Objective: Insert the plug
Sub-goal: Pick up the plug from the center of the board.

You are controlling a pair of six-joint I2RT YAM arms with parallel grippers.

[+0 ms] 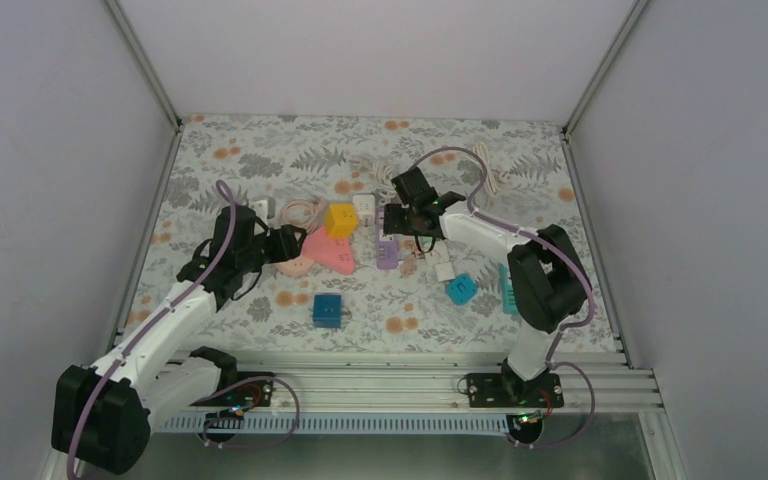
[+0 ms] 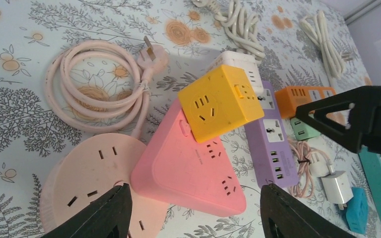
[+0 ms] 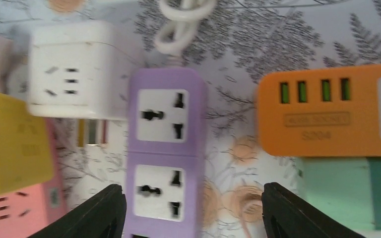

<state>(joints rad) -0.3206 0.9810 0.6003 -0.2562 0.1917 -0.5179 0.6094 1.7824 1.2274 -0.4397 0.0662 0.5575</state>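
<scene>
A pale pink plug point(image 2: 152, 53) lies on the floral mat at the end of its coiled pink cable point(image 2: 94, 79), which runs to a round pale pink socket block point(image 2: 94, 178). My left gripper point(image 2: 196, 198) is open, with its jaws standing wide on either side of a pink triangular socket block point(image 2: 188, 163) and clear of it. A yellow socket cube point(image 2: 218, 101) rests on that block's far corner. My right gripper point(image 3: 194, 198) is open above a purple power strip point(image 3: 166, 148) and holds nothing. From the top, the left gripper point(image 1: 285, 243) and right gripper point(image 1: 390, 215) flank the cluster.
A white socket cube point(image 3: 72, 69), an orange strip point(image 3: 327, 114) and a mint adaptor point(image 3: 347, 191) crowd the purple strip. White cables point(image 1: 480, 165) lie at the back. A blue cube point(image 1: 327, 310), a teal cube point(image 1: 461, 289) and a teal strip point(image 1: 508, 290) sit nearer.
</scene>
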